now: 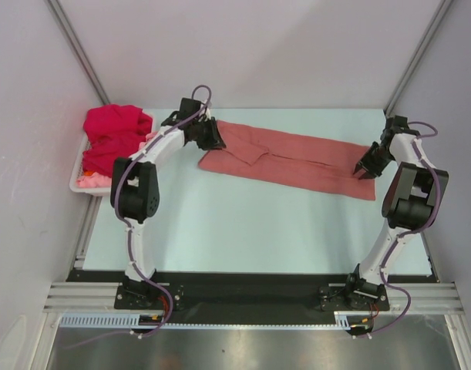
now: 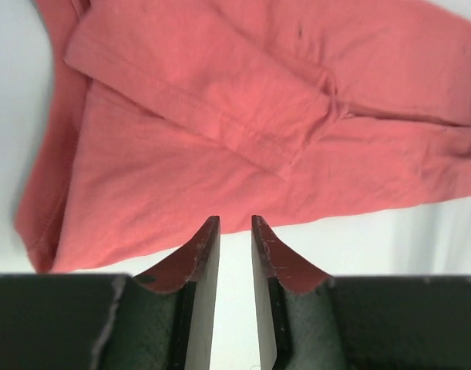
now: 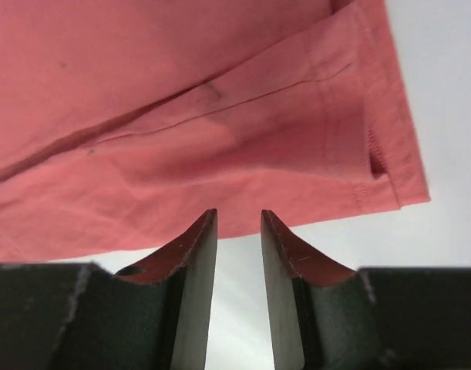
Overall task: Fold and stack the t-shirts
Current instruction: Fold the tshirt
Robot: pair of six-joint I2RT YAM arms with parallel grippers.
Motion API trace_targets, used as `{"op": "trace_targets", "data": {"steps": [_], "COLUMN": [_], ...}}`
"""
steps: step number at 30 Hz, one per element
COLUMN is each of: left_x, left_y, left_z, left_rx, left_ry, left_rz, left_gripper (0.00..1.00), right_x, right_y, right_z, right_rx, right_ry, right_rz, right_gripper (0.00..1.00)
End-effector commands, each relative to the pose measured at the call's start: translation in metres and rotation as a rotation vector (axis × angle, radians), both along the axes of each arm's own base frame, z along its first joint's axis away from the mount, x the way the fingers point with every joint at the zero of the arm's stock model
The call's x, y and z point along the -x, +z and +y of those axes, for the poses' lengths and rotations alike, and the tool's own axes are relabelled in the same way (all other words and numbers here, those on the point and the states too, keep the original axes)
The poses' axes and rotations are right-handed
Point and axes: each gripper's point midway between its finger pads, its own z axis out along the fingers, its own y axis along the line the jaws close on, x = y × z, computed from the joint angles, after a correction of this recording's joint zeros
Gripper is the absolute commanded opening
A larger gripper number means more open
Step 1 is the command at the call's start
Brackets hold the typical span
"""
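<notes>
A dusty salmon-red t-shirt [image 1: 297,158] lies on the table, folded lengthwise into a long strip. My left gripper [image 1: 214,139] is above its left end, jaws slightly apart and empty. In the left wrist view the gripper [image 2: 235,220] is just off the cloth's [image 2: 220,116] edge, with a folded sleeve showing. My right gripper [image 1: 364,171] is at the shirt's right end, also open and empty. In the right wrist view the gripper [image 3: 239,212] is just short of the hemmed edge [image 3: 181,92]. A bright crimson t-shirt [image 1: 116,135] and a light pink one [image 1: 92,181] lie in the basket.
The white plastic basket [image 1: 75,183] stands at the table's left edge, beside the left arm. Grey walls close in the back and both sides. The pale table surface [image 1: 258,231] extends between the shirt and the arm bases.
</notes>
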Motion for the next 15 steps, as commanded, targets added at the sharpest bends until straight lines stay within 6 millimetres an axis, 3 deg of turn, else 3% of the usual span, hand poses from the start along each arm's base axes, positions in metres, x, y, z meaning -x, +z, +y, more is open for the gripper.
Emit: {"op": "trace_targets", "data": {"steps": [1, 9, 12, 15], "left_x": [0.004, 0.009, 0.012, 0.016], "left_y": [-0.014, -0.071, -0.081, -0.081], "left_z": [-0.012, 0.005, 0.013, 0.018], "left_rx": [0.036, -0.009, -0.054, -0.082], "left_ry": [-0.042, 0.014, 0.013, 0.001], "left_rz": [0.026, 0.168, 0.188, 0.185], "left_gripper": [0.27, 0.26, 0.26, 0.26], "right_x": [-0.005, 0.028, 0.038, 0.04], "right_y": [-0.011, -0.047, -0.054, -0.045], "right_z": [-0.02, -0.044, -0.054, -0.057], "right_rx": [0.003, 0.024, 0.051, 0.059], "right_ry": [-0.038, -0.087, -0.086, -0.086], "right_rz": [-0.012, 0.09, 0.119, 0.108], "right_gripper": [0.34, 0.34, 0.38, 0.44]}}
